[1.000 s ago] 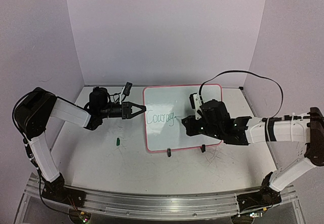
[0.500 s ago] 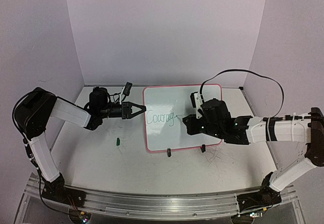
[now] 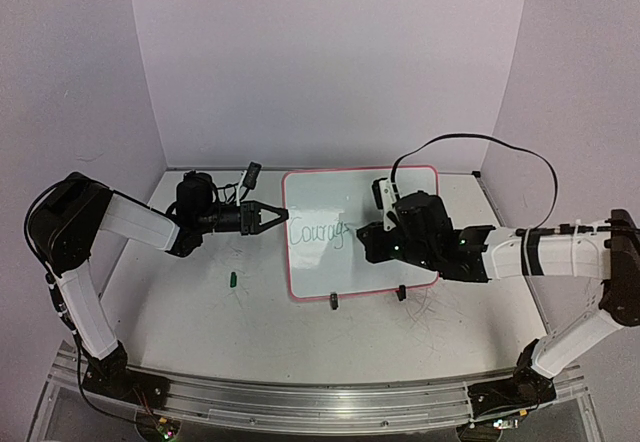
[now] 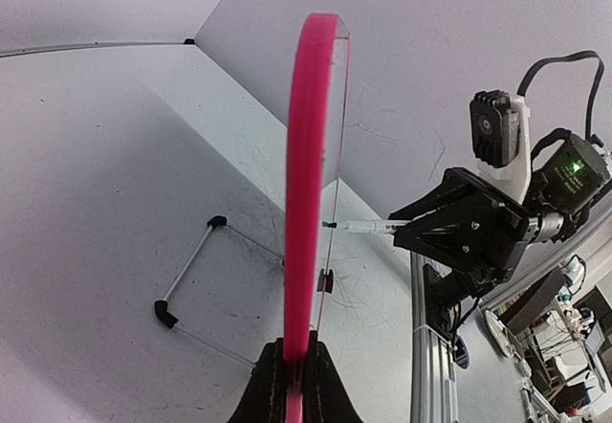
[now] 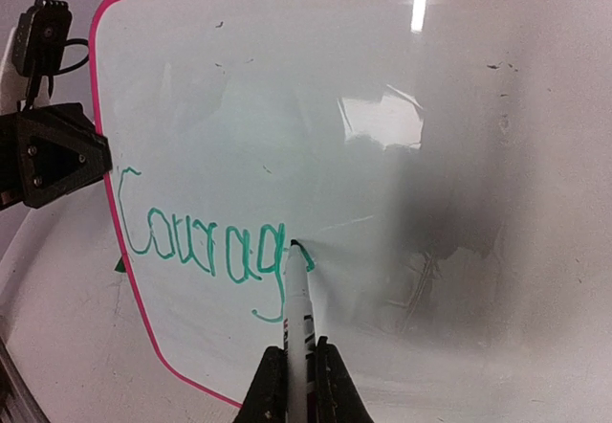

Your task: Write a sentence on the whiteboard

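On our right arm [image 3: 520, 254] the jaws are clamped on the marker [image 5: 299, 313], its tip seemingly touching the whiteboard [image 5: 287, 78] after "Courag". The sentence [image 5: 182, 246] runs rightward into blank board. On our left arm [image 3: 140, 224] the jaws pinch the board's left edge.

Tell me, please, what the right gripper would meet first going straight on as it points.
The whiteboard, most likely: the marker held in the right gripper seems to touch its white face, just past the green writing.
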Robot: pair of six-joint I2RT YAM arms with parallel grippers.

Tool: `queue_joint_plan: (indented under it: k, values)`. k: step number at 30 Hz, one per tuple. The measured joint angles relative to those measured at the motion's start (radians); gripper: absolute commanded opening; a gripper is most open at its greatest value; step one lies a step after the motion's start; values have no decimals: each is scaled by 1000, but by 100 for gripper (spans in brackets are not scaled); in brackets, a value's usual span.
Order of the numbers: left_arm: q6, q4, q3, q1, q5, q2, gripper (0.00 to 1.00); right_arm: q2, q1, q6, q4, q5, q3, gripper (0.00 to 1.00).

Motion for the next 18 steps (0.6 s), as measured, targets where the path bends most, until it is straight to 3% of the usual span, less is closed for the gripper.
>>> queue_joint_plan:
  k: [18]
  values:
    - [0,-3,0,0,-1,0,0,2,0,19,31,-31,-34,0]
